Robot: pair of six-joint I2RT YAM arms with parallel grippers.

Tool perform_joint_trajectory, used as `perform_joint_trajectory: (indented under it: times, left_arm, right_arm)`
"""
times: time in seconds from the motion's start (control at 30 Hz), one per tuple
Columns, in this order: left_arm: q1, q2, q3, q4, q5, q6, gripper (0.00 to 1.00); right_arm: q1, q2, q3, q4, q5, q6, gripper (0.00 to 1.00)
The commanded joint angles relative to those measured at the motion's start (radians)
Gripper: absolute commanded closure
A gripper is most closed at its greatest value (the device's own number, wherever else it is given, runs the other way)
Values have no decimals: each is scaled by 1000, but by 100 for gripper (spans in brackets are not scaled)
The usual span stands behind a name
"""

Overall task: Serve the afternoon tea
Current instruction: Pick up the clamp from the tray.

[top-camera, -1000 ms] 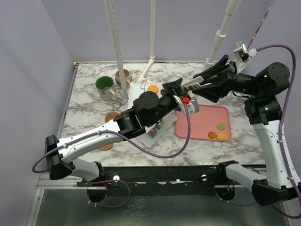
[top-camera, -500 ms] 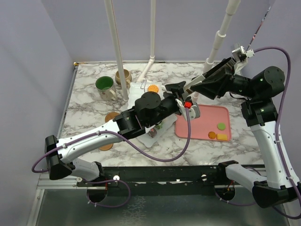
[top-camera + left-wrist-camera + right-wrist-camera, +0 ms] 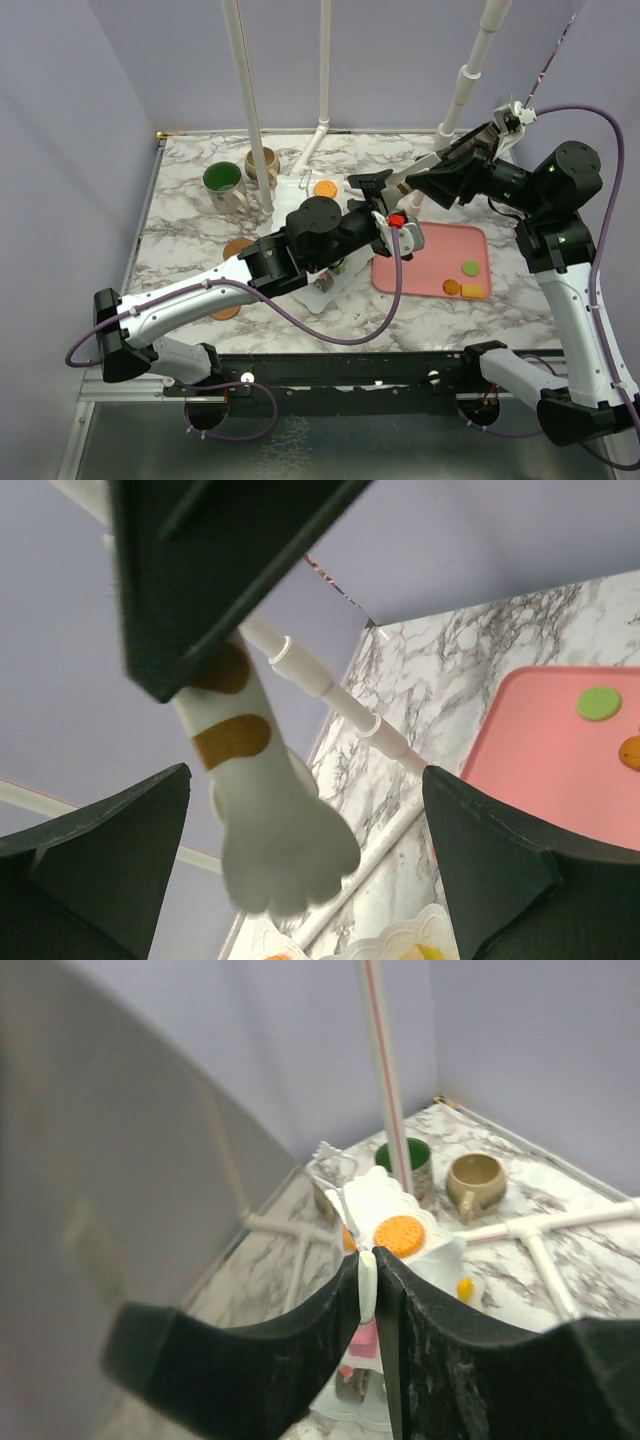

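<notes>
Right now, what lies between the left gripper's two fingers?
A white cat-paw piece, held by the right gripper, clear of both left fingers: left wrist view.

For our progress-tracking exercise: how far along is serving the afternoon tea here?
Done: an orange biscuit sits on the tiered stand. In hand: the right pincer grips a white paw-shaped piece; the left pincer is open. Left: three toy pieces lie on the pink tray, and both mugs stand off the coasters.

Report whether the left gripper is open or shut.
Open: the left gripper has fingers wide apart, gaps either side of the white paw-shaped piece.
</notes>
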Motion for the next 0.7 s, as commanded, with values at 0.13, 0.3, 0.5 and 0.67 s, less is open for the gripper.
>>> perform_joint_trajectory:
  times: [0.13, 0.3, 0.5, 0.67]
  left_arm:
    - [-4, -112, -37, 15, 10, -135, 1]
    - [8, -131, -46, -22, 11, -200, 1]
    - [16, -127, -103, -154, 187, -152, 1]
    - [16, -58, -110, -243, 313, -77, 3]
  right_arm:
    - [0, -82, -67, -193, 364, -145, 42]
    - [0, -127, -164, -234, 593, -184, 40]
    - [0, -165, -309, -245, 921, -207, 37]
    - [0, -237, -482, -172, 1152, -191, 37]
